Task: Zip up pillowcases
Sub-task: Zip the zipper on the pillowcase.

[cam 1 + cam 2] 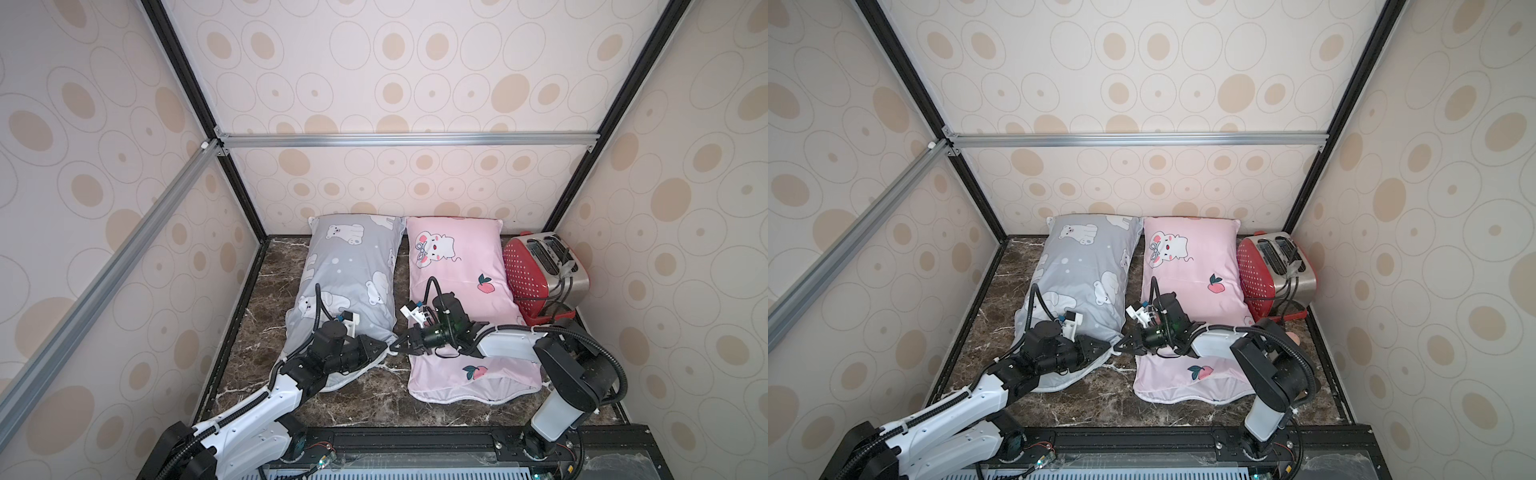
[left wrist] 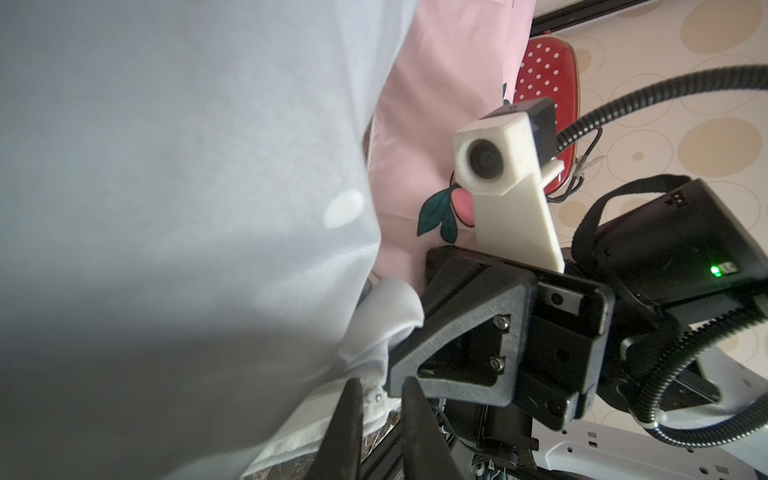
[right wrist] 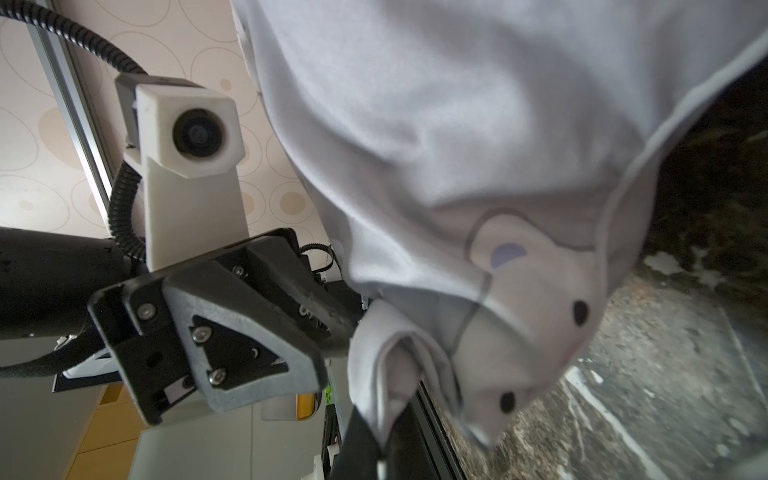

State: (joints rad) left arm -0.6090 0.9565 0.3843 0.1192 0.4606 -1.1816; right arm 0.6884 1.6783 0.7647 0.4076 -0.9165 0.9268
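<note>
Currently my right gripper (image 3: pixel 376 419) is clamped on the near right corner of the grey pillowcase (image 1: pixel 345 266), where my left gripper (image 2: pixel 380 386) meets it, jaws narrow, grip unconfirmed; the pillow's long axis runs away from me, its near seam leading left.

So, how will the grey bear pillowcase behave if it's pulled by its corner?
Likely floppy: the grey pillowcase bunches into folds where the right gripper pinches its corner. Its stuffed body looks plump, so it would probably sag and stretch before sliding on the marble tabletop.
</note>
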